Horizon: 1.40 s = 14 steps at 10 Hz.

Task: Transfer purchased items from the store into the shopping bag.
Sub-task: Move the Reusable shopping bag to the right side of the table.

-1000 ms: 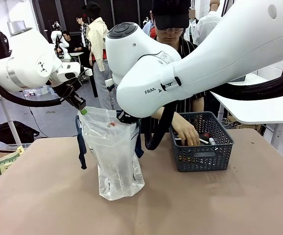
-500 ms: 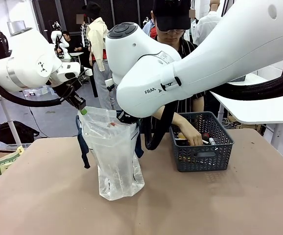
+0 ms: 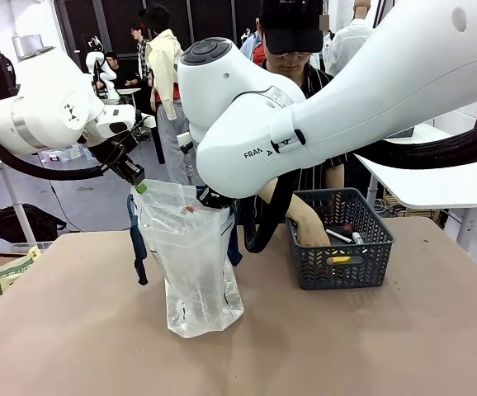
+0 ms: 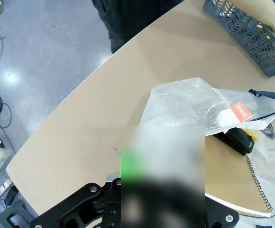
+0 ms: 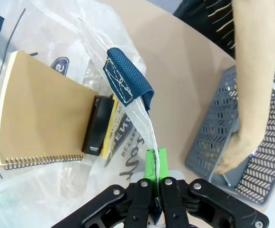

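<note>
The person's hand (image 3: 308, 225) blocks the basket (image 3: 343, 270), while bare table (image 3: 370, 346) lies open beside the bag (image 3: 193, 276).

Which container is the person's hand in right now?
The dark grey lattice basket: the hand reaches inside it. The clear bag stands apart, no hand in it.

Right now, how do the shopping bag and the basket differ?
The shopping bag is see-through and floppy; the basket is dark grey rigid lattice. The bag stands tall, the basket low. The left pincer and right pincer pinch the bag's rim; the basket stands free, a person's hand inside it. Both sit on the table, tops open.
</note>
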Motion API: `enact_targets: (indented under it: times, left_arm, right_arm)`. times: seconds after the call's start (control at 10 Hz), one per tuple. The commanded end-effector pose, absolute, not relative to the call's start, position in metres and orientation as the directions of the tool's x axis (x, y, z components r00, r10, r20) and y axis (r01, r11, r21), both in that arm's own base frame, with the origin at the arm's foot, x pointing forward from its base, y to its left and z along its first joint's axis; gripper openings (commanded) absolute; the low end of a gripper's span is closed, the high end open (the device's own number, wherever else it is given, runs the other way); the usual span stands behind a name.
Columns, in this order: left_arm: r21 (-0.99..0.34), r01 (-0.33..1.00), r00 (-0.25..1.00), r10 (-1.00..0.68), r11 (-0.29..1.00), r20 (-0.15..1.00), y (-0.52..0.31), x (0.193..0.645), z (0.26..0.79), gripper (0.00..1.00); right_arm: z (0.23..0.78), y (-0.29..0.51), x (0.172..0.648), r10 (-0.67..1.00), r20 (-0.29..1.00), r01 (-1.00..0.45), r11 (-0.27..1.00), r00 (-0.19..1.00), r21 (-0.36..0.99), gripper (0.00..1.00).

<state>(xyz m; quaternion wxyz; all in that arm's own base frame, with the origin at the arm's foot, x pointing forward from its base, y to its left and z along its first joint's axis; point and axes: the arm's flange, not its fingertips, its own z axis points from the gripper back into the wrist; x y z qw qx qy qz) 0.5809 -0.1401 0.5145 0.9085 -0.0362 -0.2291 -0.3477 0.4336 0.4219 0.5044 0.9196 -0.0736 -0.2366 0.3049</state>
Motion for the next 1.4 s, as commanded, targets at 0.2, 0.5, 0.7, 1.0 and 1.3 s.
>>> enact_targets:
  times: [0.2, 0.5, 0.7, 1.0, 1.3]
  left_arm:
    - [0.095, 0.638, 0.653, -0.603, 0.764, 0.458, -0.1355, 0.5772, 0.5148, 0.0]
    - [0.095, 0.638, 0.653, -0.603, 0.764, 0.458, -0.1355, 0.5772, 0.5148, 0.0]
    - [0.095, 0.638, 0.653, -0.603, 0.764, 0.458, -0.1355, 0.5772, 0.5148, 0.0]
    - [0.095, 0.638, 0.653, -0.603, 0.764, 0.458, -0.1355, 0.5772, 0.5148, 0.0]
    - [0.095, 0.638, 0.653, -0.603, 0.764, 0.458, -0.1355, 0.5772, 0.5148, 0.0]
  right_arm:
    - [0.505, 0.4174, 0.4326, 0.6, 0.381, -0.538, 0.799, 0.703, -0.267, 0.0]
    - [0.505, 0.4174, 0.4326, 0.6, 0.381, -0.538, 0.799, 0.703, -0.267, 0.0]
    - [0.505, 0.4174, 0.4326, 0.6, 0.381, -0.538, 0.799, 0.703, -0.267, 0.0]
    - [0.505, 0.4174, 0.4326, 0.6, 0.381, -0.538, 0.799, 0.703, -0.267, 0.0]
    - [0.505, 0.4174, 0.4326, 0.6, 0.381, -0.538, 0.799, 0.703, -0.267, 0.0]
